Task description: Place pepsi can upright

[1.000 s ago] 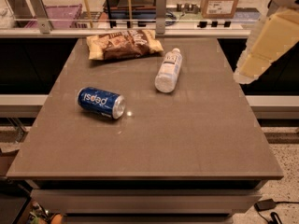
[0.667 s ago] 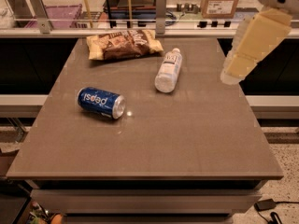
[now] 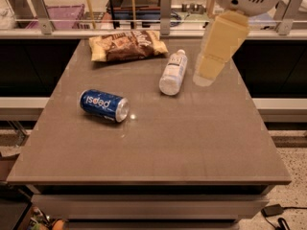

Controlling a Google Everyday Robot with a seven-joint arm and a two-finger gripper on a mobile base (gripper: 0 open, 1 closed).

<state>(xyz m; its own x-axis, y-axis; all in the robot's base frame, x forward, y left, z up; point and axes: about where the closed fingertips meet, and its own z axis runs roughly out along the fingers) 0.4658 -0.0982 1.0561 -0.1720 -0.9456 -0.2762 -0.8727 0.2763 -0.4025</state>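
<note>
Right of the pepsi can (image 3: 104, 105) on its side, past the bottle (image 3: 173, 72), my gripper (image 3: 205, 74) hangs; grip I cannot tell.

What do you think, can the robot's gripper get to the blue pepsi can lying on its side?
Probably yes. The gripper hangs over the table on the right, and the pepsi can lies alone on the left. The water bottle lies near the path, but passing over it looks possible.

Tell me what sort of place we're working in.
Probably an office break area: a table with a can, bottle and chip bag, and a railed counter behind. The gripper hangs over the table's far right.
</note>
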